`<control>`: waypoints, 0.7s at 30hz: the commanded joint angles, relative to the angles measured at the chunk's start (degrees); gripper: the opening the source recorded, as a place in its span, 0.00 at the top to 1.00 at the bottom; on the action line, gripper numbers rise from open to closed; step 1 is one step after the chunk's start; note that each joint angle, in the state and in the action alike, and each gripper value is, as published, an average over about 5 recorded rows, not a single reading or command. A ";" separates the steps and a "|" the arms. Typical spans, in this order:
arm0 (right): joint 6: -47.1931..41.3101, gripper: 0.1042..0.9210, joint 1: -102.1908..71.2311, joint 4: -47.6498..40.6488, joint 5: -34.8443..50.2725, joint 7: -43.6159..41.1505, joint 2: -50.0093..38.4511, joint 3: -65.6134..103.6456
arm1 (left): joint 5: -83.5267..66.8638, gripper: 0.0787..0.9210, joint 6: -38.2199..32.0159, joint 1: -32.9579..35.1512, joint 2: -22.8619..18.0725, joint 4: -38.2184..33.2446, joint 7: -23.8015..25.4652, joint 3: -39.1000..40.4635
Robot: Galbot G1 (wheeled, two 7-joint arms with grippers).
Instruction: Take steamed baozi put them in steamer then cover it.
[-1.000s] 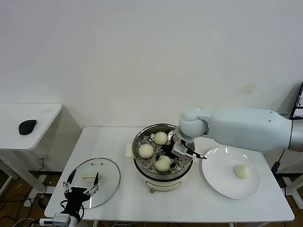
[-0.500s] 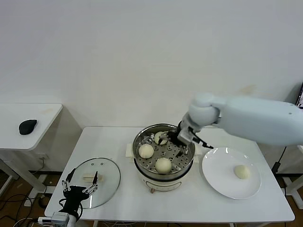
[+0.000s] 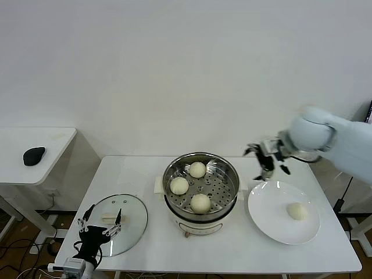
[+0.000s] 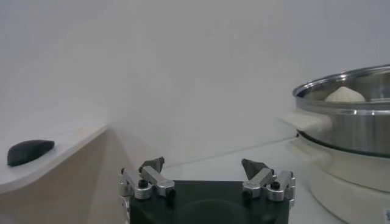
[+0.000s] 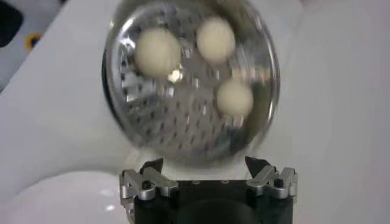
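The steamer [image 3: 200, 209] stands mid-table with three baozi on its perforated tray: one at the back [image 3: 197, 169], one at the left [image 3: 179, 185], one at the front [image 3: 200, 202]. They also show in the right wrist view [image 5: 158, 52]. A fourth baozi [image 3: 297, 211] lies on the white plate [image 3: 268, 224]. My right gripper [image 3: 267, 158] is open and empty, raised between the steamer and the plate. The glass cover [image 3: 129, 208] lies flat at the table's front left. My left gripper [image 3: 99, 226] is open and empty, parked well above the cover's near side.
A side table [image 3: 52, 145] with a black mouse [image 3: 33, 155] stands at the left. The left wrist view shows the steamer's wall [image 4: 347, 131] and the mouse [image 4: 28, 151]. A white wall is behind.
My right gripper has lifted out of the steamer and swung right toward the plate, empty. Three baozi stay in the steamer. The left arm has not moved.
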 commanded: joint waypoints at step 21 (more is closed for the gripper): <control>11.26 0.12 -52.33 -16.52 -18.28 -2.97 -4.98 42.97 | 1.19 0.12 -0.20 1.22 -0.03 0.34 -0.03 -0.51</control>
